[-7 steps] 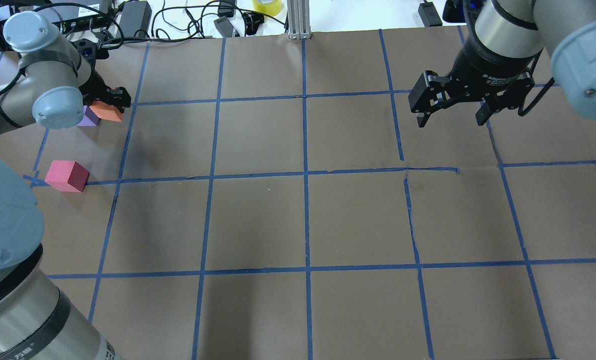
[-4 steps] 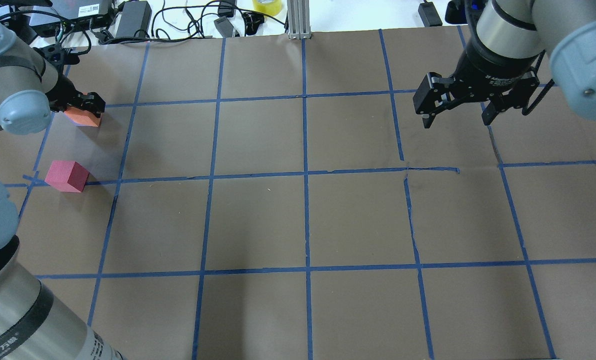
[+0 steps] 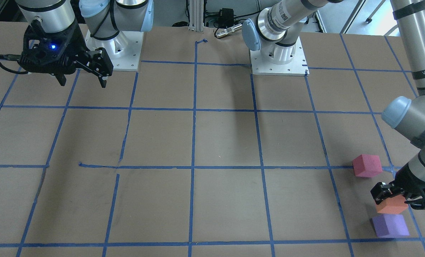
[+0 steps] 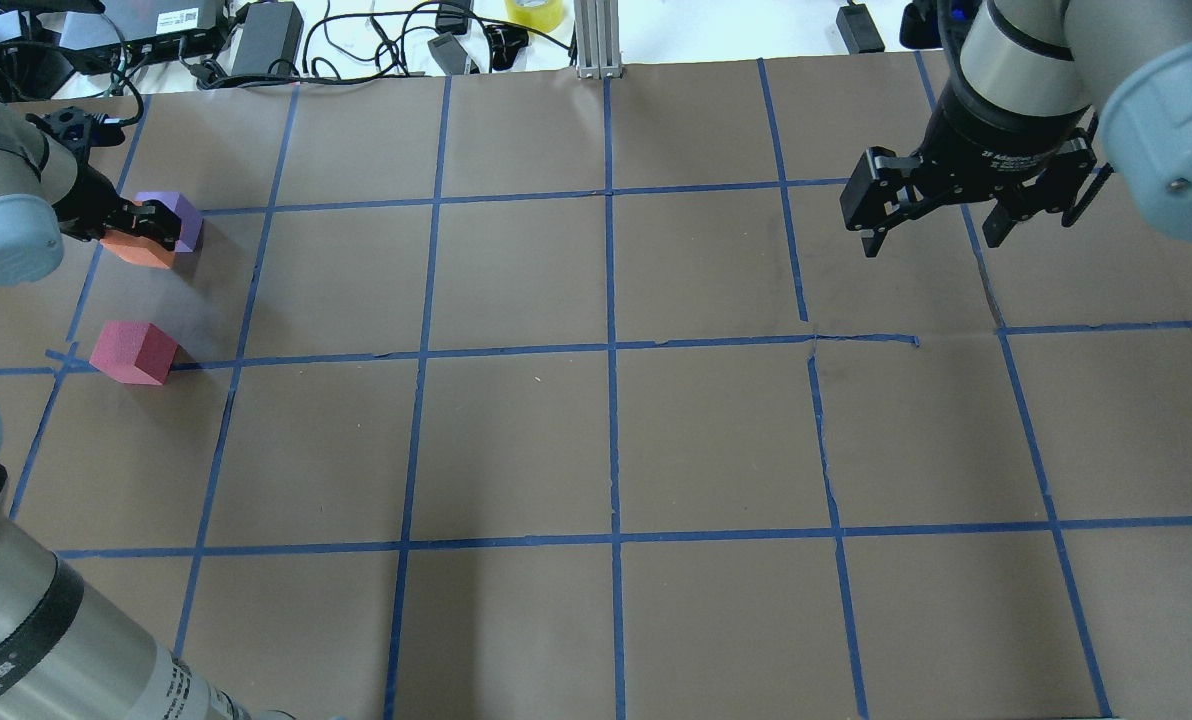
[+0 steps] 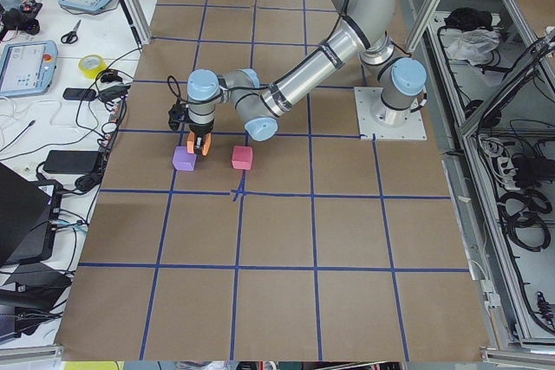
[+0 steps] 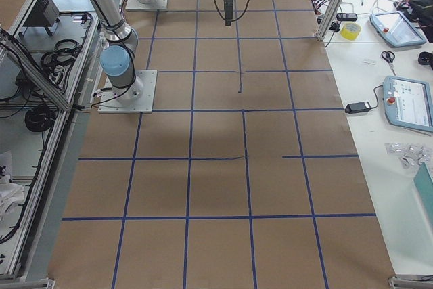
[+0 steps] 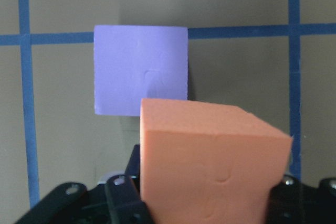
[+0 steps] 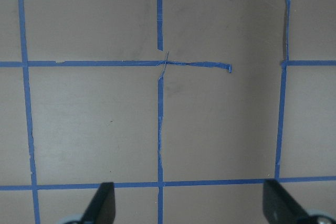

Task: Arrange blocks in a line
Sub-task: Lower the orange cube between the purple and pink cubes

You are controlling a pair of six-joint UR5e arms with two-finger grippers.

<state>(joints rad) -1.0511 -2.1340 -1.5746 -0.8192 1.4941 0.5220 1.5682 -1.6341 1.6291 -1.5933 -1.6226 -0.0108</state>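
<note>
My left gripper (image 4: 134, 232) is shut on the orange block (image 4: 124, 251) at the table's far left. The orange block also fills the lower part of the left wrist view (image 7: 210, 161). The purple block (image 4: 185, 218) lies on the table right beside it, just past it in the wrist view (image 7: 139, 66). In the front view the orange block (image 3: 392, 205) sits between the purple block (image 3: 390, 225) and the pinkish-red block (image 3: 367, 165). The pinkish-red block (image 4: 136, 352) rests on a tape line. My right gripper (image 4: 931, 245) hangs open and empty at the far right.
Brown paper with a blue tape grid (image 4: 611, 350) covers the table. Cables, power bricks and a tape roll (image 4: 534, 12) lie past the far edge. A metal post (image 4: 596, 40) stands at the far middle edge.
My left gripper has carried the orange block leftward, past the purple block, which now shows on its right. My right gripper has drifted slightly right.
</note>
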